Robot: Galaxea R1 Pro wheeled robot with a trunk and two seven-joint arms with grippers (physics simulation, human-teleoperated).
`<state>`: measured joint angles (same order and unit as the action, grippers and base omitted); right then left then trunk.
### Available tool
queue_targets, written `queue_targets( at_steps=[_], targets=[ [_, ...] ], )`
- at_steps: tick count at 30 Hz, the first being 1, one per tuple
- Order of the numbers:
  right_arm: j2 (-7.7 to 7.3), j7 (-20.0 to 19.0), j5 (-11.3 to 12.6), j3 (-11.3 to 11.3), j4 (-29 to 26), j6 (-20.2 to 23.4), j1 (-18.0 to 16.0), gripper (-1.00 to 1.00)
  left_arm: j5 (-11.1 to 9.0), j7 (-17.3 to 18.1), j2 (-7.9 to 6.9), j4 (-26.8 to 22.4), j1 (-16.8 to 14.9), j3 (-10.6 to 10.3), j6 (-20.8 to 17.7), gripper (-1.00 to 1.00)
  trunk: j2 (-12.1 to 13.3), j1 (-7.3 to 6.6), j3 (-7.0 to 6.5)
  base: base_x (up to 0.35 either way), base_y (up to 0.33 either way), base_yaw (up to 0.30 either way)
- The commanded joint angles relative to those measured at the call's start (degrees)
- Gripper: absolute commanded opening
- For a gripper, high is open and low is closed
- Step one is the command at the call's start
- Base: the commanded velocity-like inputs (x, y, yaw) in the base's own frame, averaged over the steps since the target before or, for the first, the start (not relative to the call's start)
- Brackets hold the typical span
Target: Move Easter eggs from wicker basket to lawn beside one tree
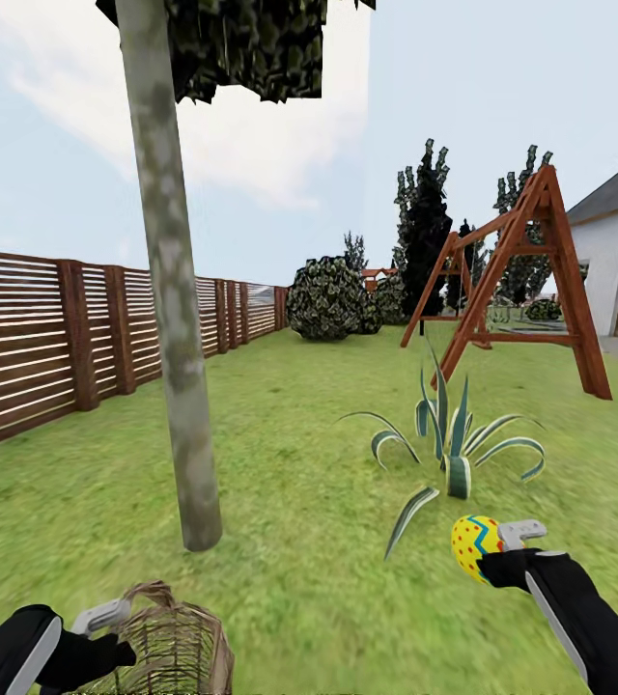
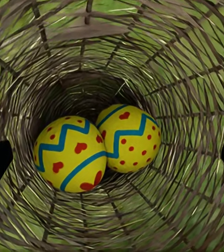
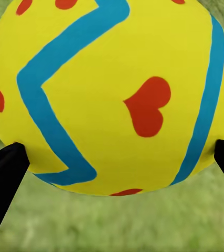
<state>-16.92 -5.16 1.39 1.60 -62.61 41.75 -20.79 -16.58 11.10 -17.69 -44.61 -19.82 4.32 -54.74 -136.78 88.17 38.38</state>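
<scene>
Egg (image 1: 474, 546), first of three, sat clamped between the right gripper (image 1: 494, 550) fingers, held above the lawn (image 1: 299, 463) right of the tree (image 1: 176, 319). Judged step: carrying it to the trunk; next move needed a lowering beside the base, then release. Left gripper (image 1: 106, 618) was at the wicker basket (image 1: 179, 642) rim, open and not gripping it. Left wrist view alone showed two eggs (image 2: 70, 153) (image 2: 128, 137) touching at the basket bottom.

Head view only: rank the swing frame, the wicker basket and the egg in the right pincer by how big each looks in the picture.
1. Swing frame, though far off.
2. Wicker basket, near the camera and cut by the picture's lower edge, so its full extent is unsure.
3. Egg, clearly smallest, held in the right pincer.
</scene>
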Motion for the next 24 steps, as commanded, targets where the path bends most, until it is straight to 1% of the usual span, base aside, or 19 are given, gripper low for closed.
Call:
queue_targets(
  at_steps=[1,16,24],
  targets=[
    [-0.05,0.00,0.09,0.21,0.03,0.25,-0.04,-1.00,0.50,0.57,0.02,-0.04,-0.04,0.17,-0.23,1.00,-0.45,0.22,0.26,0.000,0.000,0.000],
    [-0.05,0.05,-0.06,0.42,0.17,0.18,-0.04,-1.00,0.50,0.50,0.11,-0.04,-0.03,0.06,-0.19,1.00,-6.46,3.51,2.95,0.000,0.000,0.000],
    [-0.05,-0.03,-0.05,0.42,0.20,0.15,-0.04,-1.00,0.50,0.50,0.11,0.02,-0.04,-0.01,-0.19,1.00,-6.57,3.71,4.72,0.000,0.000,0.000]
  ],
)
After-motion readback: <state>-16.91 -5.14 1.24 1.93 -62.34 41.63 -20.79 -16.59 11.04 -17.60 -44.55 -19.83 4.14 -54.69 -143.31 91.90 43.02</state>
